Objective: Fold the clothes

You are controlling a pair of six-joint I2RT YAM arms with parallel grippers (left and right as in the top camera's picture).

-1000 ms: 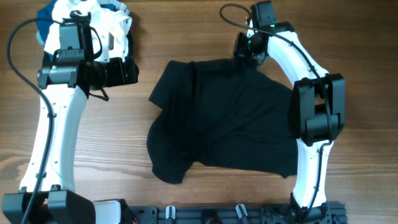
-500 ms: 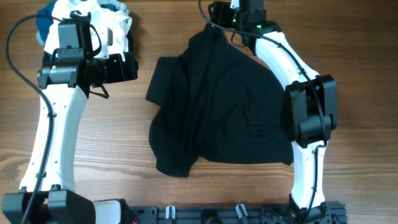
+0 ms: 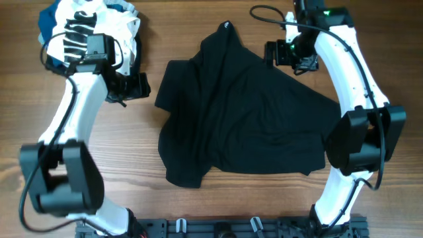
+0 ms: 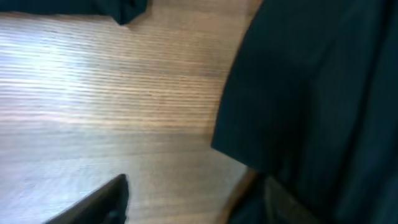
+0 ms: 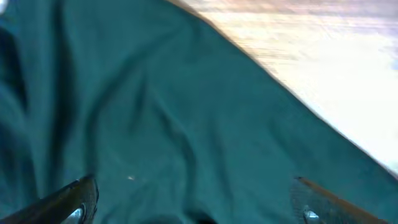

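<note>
The clothes [image 3: 244, 112], a wide black garment, lie spread and rumpled across the middle of the table, with a small white mark near the top corner [image 3: 226, 26]. My left gripper [image 3: 139, 86] hovers just left of the garment's left sleeve edge. In the left wrist view the left gripper [image 4: 193, 196] is open over bare wood, and the black cloth [image 4: 311, 93] reaches its right finger. My right gripper [image 3: 281, 53] sits at the garment's upper right edge. In the right wrist view the right gripper [image 5: 196, 199] stands wide open well above the cloth [image 5: 155, 106], holding nothing.
A pile of white black-striped clothing over blue clothing [image 3: 89, 23] lies at the back left, right behind the left arm. A black rail [image 3: 251, 228] runs along the table's front edge. Bare wood [image 3: 390, 53] shows at the far right and front left.
The right gripper carried the garment's top corner up and left, let it go, then drew back to the right. The left gripper dropped toward the sleeve edge as its arm swung round.
</note>
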